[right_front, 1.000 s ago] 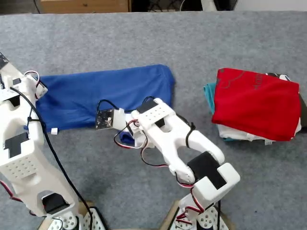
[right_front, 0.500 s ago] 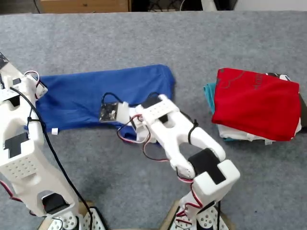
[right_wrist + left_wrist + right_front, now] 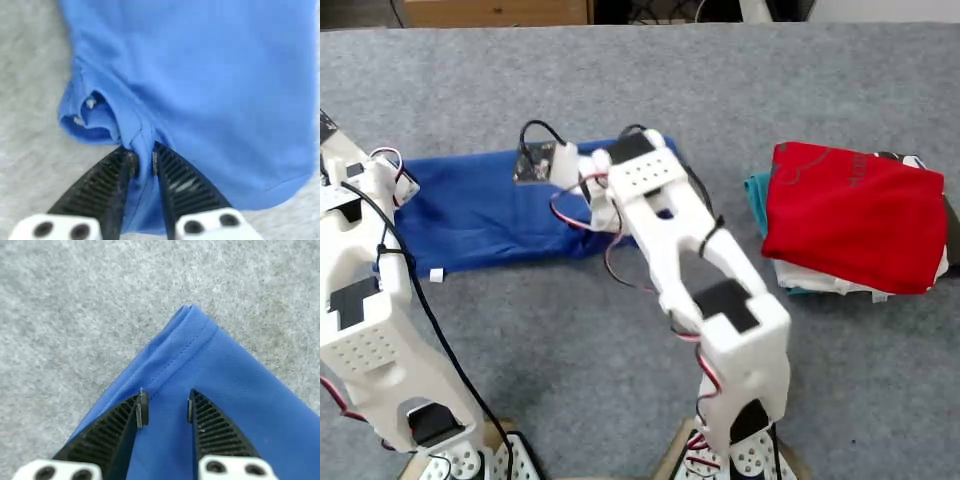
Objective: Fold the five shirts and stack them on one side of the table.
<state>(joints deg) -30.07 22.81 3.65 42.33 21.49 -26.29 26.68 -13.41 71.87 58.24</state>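
Blue shirt lies toward the table's left edge, long axis left to right, its small white tag unreadable. Right gripper clamps a bunched fold; left gripper, jaws apart, sits over one corner.

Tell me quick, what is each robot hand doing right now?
Left gripper: open, fingers apart over a corner of the blue shirt.
Right gripper: closed, holding a pinched fold of the blue shirt.

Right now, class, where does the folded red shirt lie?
In the high view, the folded red shirt tops the stack at the grey table's right side, apart from the blue shirt spread to its left.
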